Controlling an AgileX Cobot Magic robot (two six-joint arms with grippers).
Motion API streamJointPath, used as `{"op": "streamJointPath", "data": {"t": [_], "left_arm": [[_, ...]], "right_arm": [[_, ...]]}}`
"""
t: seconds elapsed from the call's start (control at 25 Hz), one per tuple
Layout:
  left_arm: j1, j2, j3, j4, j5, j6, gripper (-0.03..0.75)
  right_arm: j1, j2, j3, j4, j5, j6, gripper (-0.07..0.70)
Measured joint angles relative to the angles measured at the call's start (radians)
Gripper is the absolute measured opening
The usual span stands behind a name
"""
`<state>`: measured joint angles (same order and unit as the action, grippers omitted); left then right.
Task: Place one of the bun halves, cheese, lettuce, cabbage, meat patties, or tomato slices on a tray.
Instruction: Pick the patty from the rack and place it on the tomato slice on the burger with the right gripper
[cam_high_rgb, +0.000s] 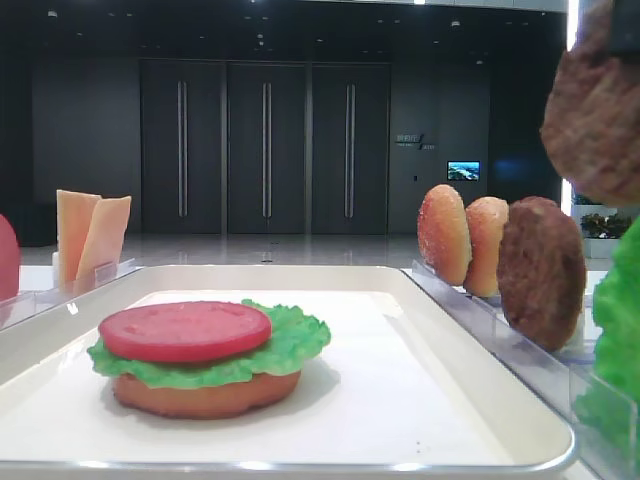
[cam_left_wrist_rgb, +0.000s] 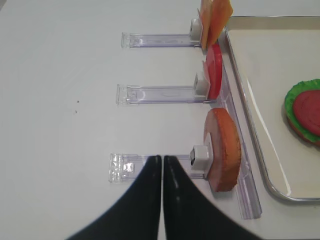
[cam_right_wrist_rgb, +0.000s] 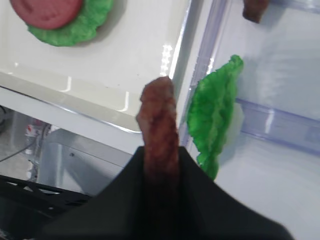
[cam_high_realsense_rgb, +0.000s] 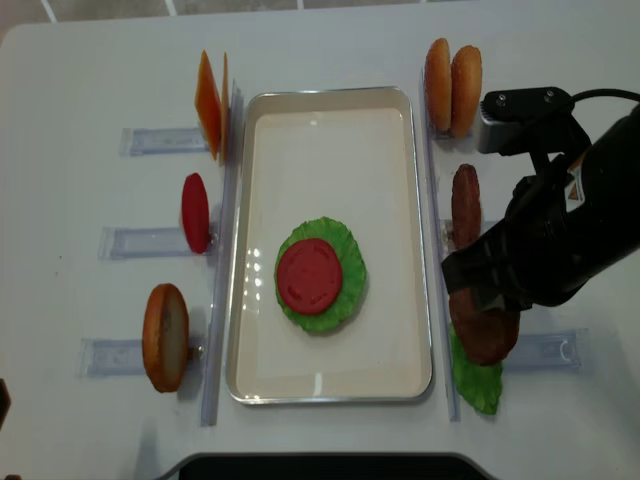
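Note:
My right gripper (cam_right_wrist_rgb: 161, 150) is shut on a dark reddish-brown meat patty (cam_right_wrist_rgb: 159, 117), held on edge just off the cream tray's (cam_right_wrist_rgb: 125, 70) right rim. From above, that patty (cam_high_realsense_rgb: 486, 335) hangs beside the tray (cam_high_realsense_rgb: 400, 200), over a green lettuce (cam_high_realsense_rgb: 478, 382) piece. On the tray sits a stack: bun half (cam_high_rgb: 205, 393), lettuce (cam_high_rgb: 290, 345), tomato slice (cam_high_rgb: 185, 330). My left gripper (cam_left_wrist_rgb: 162, 160) is shut and empty left of a clear holder with a standing bun half (cam_left_wrist_rgb: 225, 150).
Clear holders (cam_left_wrist_rgb: 160, 94) line both long sides of the tray. Left side holds cheese (cam_high_realsense_rgb: 208, 103), a tomato slice (cam_high_realsense_rgb: 195, 212) and a bun half (cam_high_realsense_rgb: 165, 336). Right side holds two bun halves (cam_high_realsense_rgb: 450, 72) and another meat patty (cam_high_realsense_rgb: 465, 203).

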<state>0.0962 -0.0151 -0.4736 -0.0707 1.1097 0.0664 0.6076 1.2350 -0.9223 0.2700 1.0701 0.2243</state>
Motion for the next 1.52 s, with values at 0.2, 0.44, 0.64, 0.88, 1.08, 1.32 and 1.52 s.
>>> {"op": "streamJointPath", "data": {"t": [0.2, 0.44, 0.64, 0.88, 1.08, 1.32, 1.52], "left_arm": [[0.000, 0.000, 0.000, 0.000, 0.000, 0.000, -0.007], [0.000, 0.000, 0.000, 0.000, 0.000, 0.000, -0.007], [0.000, 0.000, 0.000, 0.000, 0.000, 0.000, -0.007], [0.000, 0.000, 0.000, 0.000, 0.000, 0.000, -0.007], [0.000, 0.000, 0.000, 0.000, 0.000, 0.000, -0.007], [0.000, 0.000, 0.000, 0.000, 0.000, 0.000, -0.007], [0.000, 0.000, 0.000, 0.000, 0.000, 0.000, -0.007]], "right_arm": [[0.002, -0.043, 0.036, 0.222, -0.103, -0.154, 0.090], [0.006, 0.021, 0.076, 0.650, -0.220, -0.578, 0.090], [0.006, 0.137, 0.097, 0.919, -0.235, -0.870, 0.090], [-0.019, 0.292, 0.097, 1.185, -0.148, -1.162, 0.090], [-0.054, 0.402, 0.097, 1.331, -0.108, -1.309, 0.090], [-0.060, 0.497, 0.097, 1.442, -0.108, -1.417, 0.090], [-0.060, 0.548, 0.097, 1.520, -0.148, -1.461, 0.090]]}}
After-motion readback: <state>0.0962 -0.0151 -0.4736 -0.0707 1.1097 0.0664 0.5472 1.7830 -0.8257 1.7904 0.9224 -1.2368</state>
